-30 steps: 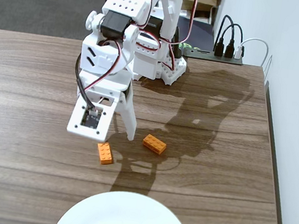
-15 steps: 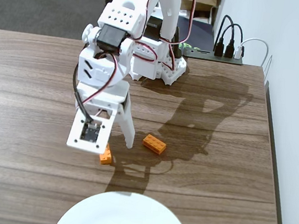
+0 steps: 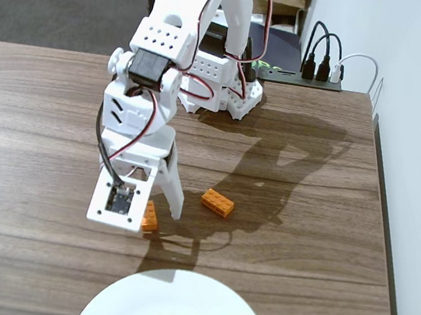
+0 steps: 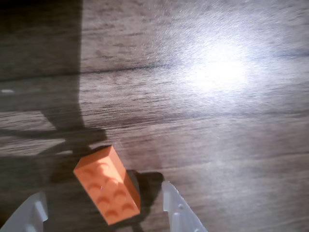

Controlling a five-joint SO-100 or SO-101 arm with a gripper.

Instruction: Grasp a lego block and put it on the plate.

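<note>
An orange lego block (image 3: 151, 217) lies flat on the wooden table, half hidden behind my white gripper (image 3: 147, 215). In the wrist view the same block (image 4: 107, 183) sits studs up and slightly skewed between my fingers, and the gripper (image 4: 102, 197) is open around it without touching. One fingertip (image 4: 35, 209) shows at the lower left, the other (image 4: 175, 205) just right of the block. A second orange lego block (image 3: 217, 202) lies to the right, clear of the gripper. The white plate (image 3: 177, 309) is at the bottom edge, just below the gripper.
The arm's white base (image 3: 220, 88) stands at the back of the table. A black power strip with plugs (image 3: 316, 74) sits at the back right by the wall. The table's right edge (image 3: 382, 221) runs close to the wall.
The gripper has come down and towards the plate, from beside the left block to straddling it. Both blocks and the plate have stayed put.
</note>
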